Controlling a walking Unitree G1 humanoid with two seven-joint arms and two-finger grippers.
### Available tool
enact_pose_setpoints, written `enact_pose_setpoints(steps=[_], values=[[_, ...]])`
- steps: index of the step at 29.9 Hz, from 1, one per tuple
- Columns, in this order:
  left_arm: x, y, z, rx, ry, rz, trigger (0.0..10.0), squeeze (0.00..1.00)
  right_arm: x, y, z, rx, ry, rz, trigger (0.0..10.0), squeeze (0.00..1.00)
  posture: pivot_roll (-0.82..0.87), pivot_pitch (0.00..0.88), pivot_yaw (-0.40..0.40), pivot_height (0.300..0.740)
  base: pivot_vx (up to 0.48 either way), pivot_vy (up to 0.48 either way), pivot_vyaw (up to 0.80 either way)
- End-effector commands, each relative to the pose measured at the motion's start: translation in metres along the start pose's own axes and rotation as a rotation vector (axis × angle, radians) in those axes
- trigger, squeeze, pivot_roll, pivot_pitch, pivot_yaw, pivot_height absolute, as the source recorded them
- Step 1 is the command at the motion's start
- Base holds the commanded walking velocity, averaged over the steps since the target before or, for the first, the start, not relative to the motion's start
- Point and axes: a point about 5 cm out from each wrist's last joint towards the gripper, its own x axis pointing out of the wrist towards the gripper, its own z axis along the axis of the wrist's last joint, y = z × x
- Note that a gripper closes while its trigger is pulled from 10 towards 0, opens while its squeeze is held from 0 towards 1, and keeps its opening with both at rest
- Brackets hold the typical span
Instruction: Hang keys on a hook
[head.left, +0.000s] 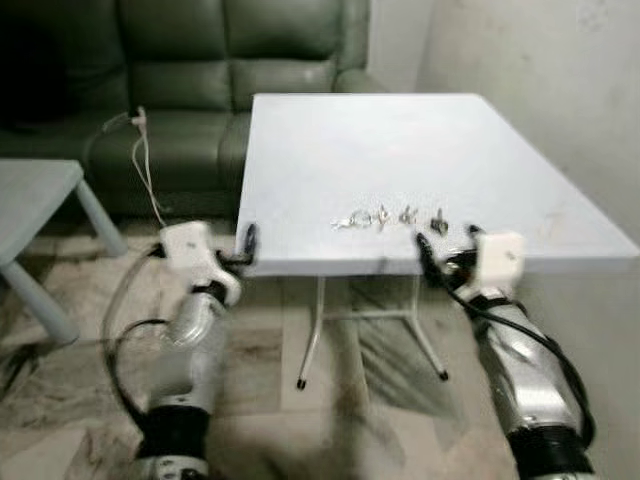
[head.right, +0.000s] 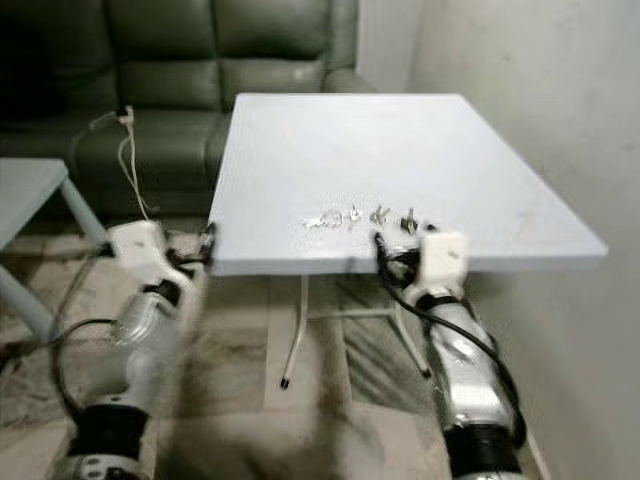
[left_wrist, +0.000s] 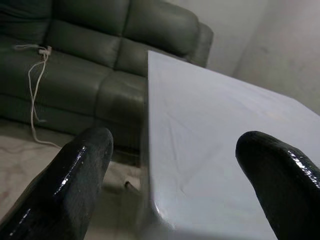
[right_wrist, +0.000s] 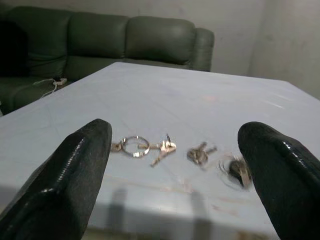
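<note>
Several small sets of metal keys (head.left: 385, 218) lie in a row near the front edge of the white table (head.left: 400, 140). In the right wrist view a key ring (right_wrist: 135, 146) is at one end of the row, with loose keys (right_wrist: 200, 154) beside it. My right gripper (head.left: 446, 243) is open at the table's front edge, just short of the keys, which sit between its fingers (right_wrist: 80, 165) in the right wrist view. Open too is my left gripper (head.left: 245, 248), which stands at the table's front left corner (left_wrist: 155, 210) with nothing in it.
A dark green sofa (head.left: 200, 70) stands behind the table, with a white cable (head.left: 145, 160) draped over its seat. A low grey table (head.left: 35, 195) is on the left. A wall (head.left: 560, 90) runs close along the right. Thin table legs (head.left: 312, 335) stand on the marble floor.
</note>
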Motion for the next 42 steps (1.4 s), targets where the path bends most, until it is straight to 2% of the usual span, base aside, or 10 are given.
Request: enact_pose_setpoints(steps=[1,20,22,26,27,28,29,37,41,42], values=[[0.002,-0.012,0.001,0.006,-0.004,-0.029,10.0,0.00,-0.002,-0.011,0.003,-0.008,-0.007,-0.034,10.0,0.00,-0.01,0.000,-0.058,0.740,0.379,0.000,0.00],[0.000,-0.012,0.001,0.004,-0.006,-0.019,10.0,0.00,-0.001,-0.009,0.003,-0.005,0.004,-0.016,10.0,0.00,0.00,0.000,-0.064,0.740,0.389,0.000,0.00],[0.000,-0.012,0.001,-0.019,0.000,-0.013,10.0,0.00,-0.001,-0.008,0.003,-0.001,0.003,-0.010,10.0,0.00,0.00,0.000,-0.065,0.740,0.000,0.000,0.00],[0.000,-0.018,-0.001,0.022,0.008,-0.043,10.0,0.00,0.000,-0.009,0.002,0.000,0.010,-0.008,10.0,0.00,0.00,0.000,-0.065,0.740,0.000,0.000,0.00],[0.000,-0.022,-0.001,0.042,0.010,-0.064,10.0,0.00,-0.001,-0.010,0.001,0.021,0.012,0.002,10.0,0.62,0.00,0.000,-0.064,0.740,0.000,0.000,0.00],[0.000,-0.022,-0.001,0.042,0.010,-0.064,10.0,0.00,-0.001,-0.010,0.001,0.021,0.012,0.002,10.0,0.62,0.00,0.000,-0.064,0.740,0.000,0.000,0.00],[-0.001,-0.024,-0.001,0.047,0.011,-0.072,10.0,0.00,-0.001,-0.010,0.001,0.035,0.011,0.007,10.0,1.00,0.00,0.000,-0.064,0.740,0.000,0.000,0.00],[-0.002,-0.035,-0.002,0.077,0.023,-0.154,10.0,0.00,-0.001,-0.013,0.000,0.007,0.016,0.102,10.0,1.00,0.00,0.000,-0.069,0.740,0.000,0.000,0.00],[-0.006,-0.045,0.000,0.091,0.021,-0.222,10.0,0.00,0.000,-0.021,-0.004,-0.020,0.051,0.140,10.0,1.00,0.00,0.000,-0.070,0.740,0.000,0.000,0.00],[-0.009,-0.051,-0.001,0.088,0.025,-0.251,10.0,0.00,0.001,-0.026,-0.005,-0.017,0.059,0.176,10.0,0.80,0.00,0.000,-0.071,0.740,0.000,0.000,0.00]])
